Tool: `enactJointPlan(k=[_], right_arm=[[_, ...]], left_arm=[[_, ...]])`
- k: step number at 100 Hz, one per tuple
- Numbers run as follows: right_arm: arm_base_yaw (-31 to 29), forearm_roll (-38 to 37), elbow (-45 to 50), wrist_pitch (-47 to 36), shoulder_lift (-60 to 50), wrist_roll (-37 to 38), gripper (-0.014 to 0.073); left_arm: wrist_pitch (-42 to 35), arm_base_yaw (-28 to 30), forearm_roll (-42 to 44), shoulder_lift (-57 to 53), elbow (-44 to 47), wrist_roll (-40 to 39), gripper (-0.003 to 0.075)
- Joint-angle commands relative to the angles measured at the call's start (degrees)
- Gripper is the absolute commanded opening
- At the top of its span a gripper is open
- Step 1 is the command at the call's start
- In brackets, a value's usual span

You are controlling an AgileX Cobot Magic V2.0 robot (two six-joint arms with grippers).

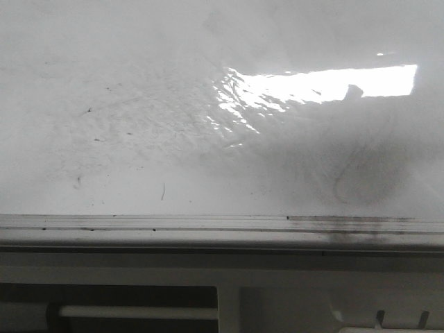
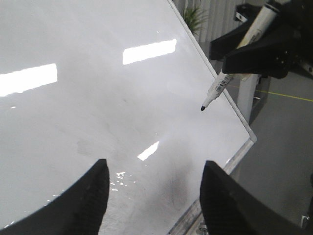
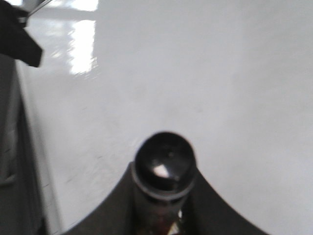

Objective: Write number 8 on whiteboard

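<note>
Two arms show, each in wrist views only; the front view has neither. Left gripper (image 2: 154, 196) hangs over the whiteboard (image 2: 98, 112) with jaws released, a wide gap between the two dark fingers (image 2: 93, 196), nothing in them. Past the left jaws, up and off to one side, the right gripper (image 2: 264, 54) is clenched on a marker (image 2: 217, 88). Marker is white-barrelled with print on it and tilts down, black tip (image 2: 202, 108) bare, cap off. Tip sits over the board near its edge; whether it touches the surface I cannot tell.

Right wrist view looks straight down the marker (image 3: 164, 169) from its butt end: a dark round end between the right jaws, gripper (image 3: 164, 210) closed tight on the barrel. Whiteboard (image 3: 220, 73) fills the space beyond these jaws, blurred. A dark part of the left arm (image 3: 19, 36) shows at the far corner of that view.

No clean 8 is drawn on the board. Front view shows the whiteboard (image 1: 139, 104) glossy, with grey smears, small black specks and a bright window glare (image 1: 326, 83). A faint grey curved smudge (image 1: 347, 180) sits low on the board's right part, too pale to read as a figure. Grey rail (image 1: 208, 223) runs along the board's near edge, with a dark smear on its right part. Board corner (image 2: 252, 137) lies just past the left jaws, floor beyond it.
</note>
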Motion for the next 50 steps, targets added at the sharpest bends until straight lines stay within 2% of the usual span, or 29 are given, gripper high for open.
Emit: enactJointPlan(k=[1, 6, 10, 26, 45, 50], right_arm=[[0.1, -2.08, 7.6, -24.35, -2.03, 0.33, -0.0034], [0.1, -1.96, 11.81, -33.7, -2.03, 0.33, -0.0034], [0.1, -1.83, 14.11, -37.7, -1.3, 0.33, -0.0034], [0.1, -1.22, 15.04, -34.4, 3.47, 0.33, -0.0035], [0.1, 0.32, 14.67, -43.2, 10.74, 0.33, -0.0035], [0.0, 1.8, 14.52, -44.67, 12.26, 0.33, -0.0035]], left_arm=[[-2.57, 0.06, -1.09, -0.41, -0.38, -0.8, 0.0352], [-2.57, 0.06, -1.09, -0.41, 0.61, -0.8, 0.0329], [-2.57, 0.06, -1.09, -0.41, 1.25, -0.8, 0.0303], [-2.68, 0.06, -2.12, -0.41, 3.48, -0.8, 0.0181], [-2.37, 0.06, -2.12, -0.41, 4.0, -0.8, -0.0004], [-1.94, 0.06, -2.12, -0.41, 4.0, -0.8, -0.002]])
